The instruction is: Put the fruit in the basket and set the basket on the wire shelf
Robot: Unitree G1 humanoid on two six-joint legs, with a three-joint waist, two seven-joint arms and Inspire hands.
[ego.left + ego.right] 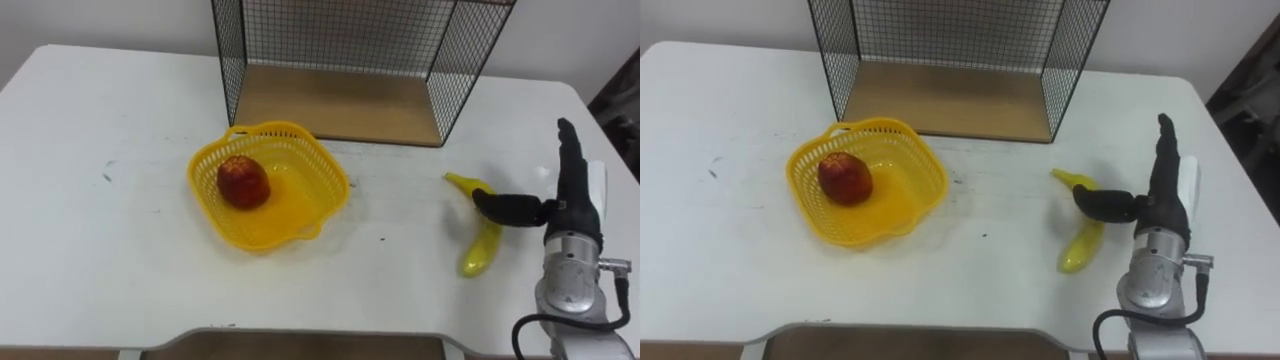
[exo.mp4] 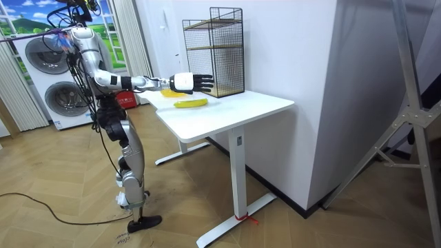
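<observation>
A yellow plastic basket (image 1: pixel 300 210) sits on the white table (image 1: pixel 100 250), with a red apple (image 1: pixel 243 182) inside it. Behind it stands the black wire shelf (image 1: pixel 340 100) with a wooden floor. A yellow banana (image 1: pixel 484 248) lies on the table to the right of the basket. My right hand (image 1: pixel 572 195) hovers just right of the banana, fingers straight and pointing away, thumb stretched out over the fruit. It holds nothing. In the room view the right hand (image 2: pixel 189 82) is stretched out above the banana (image 2: pixel 190 103).
The table's right edge (image 1: pixel 600 130) runs close beside my right hand. In the room view I stand at the table's end, with washing machines (image 2: pixel 48 76) behind me and a white wall (image 2: pixel 289 48) past the table.
</observation>
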